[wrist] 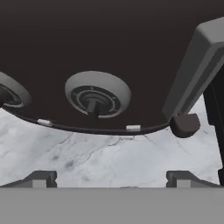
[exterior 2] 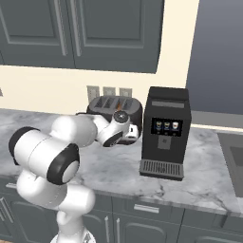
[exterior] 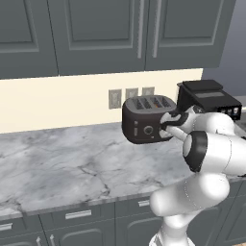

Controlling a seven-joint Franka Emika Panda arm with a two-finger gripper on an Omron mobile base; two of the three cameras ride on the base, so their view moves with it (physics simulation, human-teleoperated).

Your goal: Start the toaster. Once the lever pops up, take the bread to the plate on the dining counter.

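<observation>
The squat black toaster (exterior: 144,120) stands on the marble worktop against the wall, also seen from the other side (exterior 2: 114,107). A sliver of tan, likely the bread (exterior 2: 125,105), shows in one top slot. My gripper (exterior: 169,126) sits low against the right part of the toaster's front face. In the hand view my gripper (wrist: 112,177) is open, its fingertips (wrist: 41,178) wide apart just above the marble with nothing between them. Close ahead are a round knob (wrist: 97,94) and, to the upper right, the pale grey lever (wrist: 199,61). The plate and dining counter are out of view.
A tall boxy black appliance with lit buttons (exterior 2: 166,130) stands right beside the toaster, close to my hand. Wall outlets (exterior: 130,95) sit behind it and grey cabinets (exterior: 120,33) hang above. A sink edge (exterior 2: 232,156) lies far right. The marble worktop (exterior: 62,163) stretches left.
</observation>
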